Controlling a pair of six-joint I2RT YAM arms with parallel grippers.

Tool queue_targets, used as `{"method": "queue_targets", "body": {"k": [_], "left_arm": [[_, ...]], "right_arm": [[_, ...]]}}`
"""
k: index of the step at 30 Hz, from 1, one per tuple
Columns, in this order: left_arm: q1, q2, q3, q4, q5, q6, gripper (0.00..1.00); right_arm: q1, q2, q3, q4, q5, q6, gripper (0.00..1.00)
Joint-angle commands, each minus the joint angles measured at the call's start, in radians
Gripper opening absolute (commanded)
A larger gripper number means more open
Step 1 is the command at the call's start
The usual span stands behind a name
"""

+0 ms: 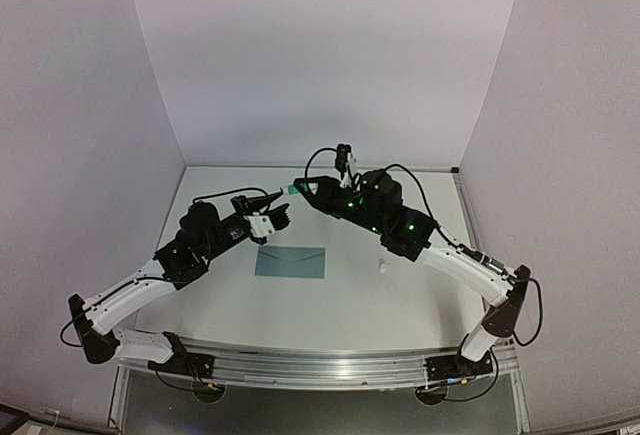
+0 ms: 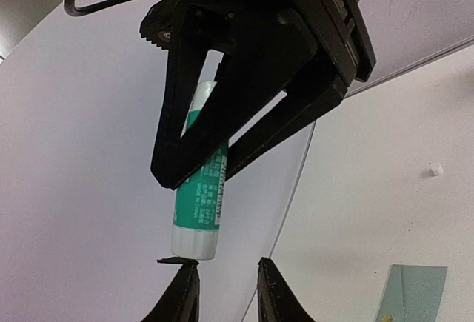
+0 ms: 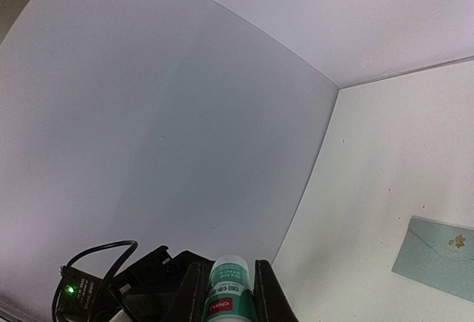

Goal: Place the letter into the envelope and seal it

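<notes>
One envelope (image 1: pixel 290 261), teal and wide, lay flat on the white table (image 1: pixel 400 305), roughly midway between the two arms and a little toward the left one; we could make out faint fold lines across its face, but we could not tell whether its flap was stuck down. From the right wrist view the envelope (image 3: pixel 437 257) showed at the lower right with a small gold mark near its corner, and from the left wrist view only a corner of it (image 2: pixel 411 292) showed, at the bottom edge. Both grippers hung above the table beyond it, well apart from the paper. The right gripper (image 1: pixel 300 188) was clamped on a green and white glue stick (image 1: pixel 294 189), its fingers pressed against the sides of the tube (image 3: pixel 228 285). In the left wrist view we saw that gripper (image 2: pixel 196 174) holding the glue stick (image 2: pixel 196 222) with its pale end pointing down toward the left gripper (image 2: pixel 222 264), whose fingers stood a little apart with nothing between them, one fingertip (image 2: pixel 181 264) just beside the end of the tube. Seen from above, the left gripper (image 1: pixel 282 210) faced the right one closely. A small white object (image 1: pixel 381 266) sat on the table to the right of the envelope, apart from it.
</notes>
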Motion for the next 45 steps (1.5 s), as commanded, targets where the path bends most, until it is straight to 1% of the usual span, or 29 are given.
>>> {"method": "queue_targets", "body": {"k": [1, 7, 14, 21, 26, 32, 35, 39, 45], "left_arm": [[-0.005, -0.025, 0.032, 0.071, 0.033, 0.005, 0.28], [0.012, -0.038, 0.028, 0.089, 0.022, -0.012, 0.29], [0.027, -0.057, 0.026, 0.056, 0.118, -0.043, 0.33], [0.027, -0.057, 0.039, 0.025, 0.192, -0.041, 0.32], [0.027, -0.059, 0.036, -0.009, 0.189, -0.039, 0.28], [0.027, -0.060, 0.029, -0.036, 0.152, -0.036, 0.28], [0.027, -0.062, 0.029, -0.036, 0.157, -0.036, 0.27], [0.027, -0.062, 0.033, -0.059, 0.168, -0.037, 0.23], [0.027, -0.063, 0.039, -0.061, 0.173, -0.042, 0.09]], "right_arm": [[0.013, 0.003, 0.009, 0.010, -0.061, -0.010, 0.00], [0.013, -0.018, -0.022, 0.010, -0.103, -0.021, 0.00], [0.010, -0.056, -0.052, 0.008, -0.149, -0.050, 0.00], [0.012, -0.053, -0.053, 0.009, -0.166, -0.042, 0.00], [0.011, -0.061, -0.050, 0.010, -0.159, -0.050, 0.00], [0.011, -0.081, -0.056, 0.009, -0.146, -0.063, 0.00], [0.011, -0.080, -0.058, 0.009, -0.145, -0.061, 0.00], [0.011, -0.074, -0.054, 0.009, -0.145, -0.060, 0.00], [0.011, -0.060, -0.043, 0.008, -0.156, -0.058, 0.00]]}}
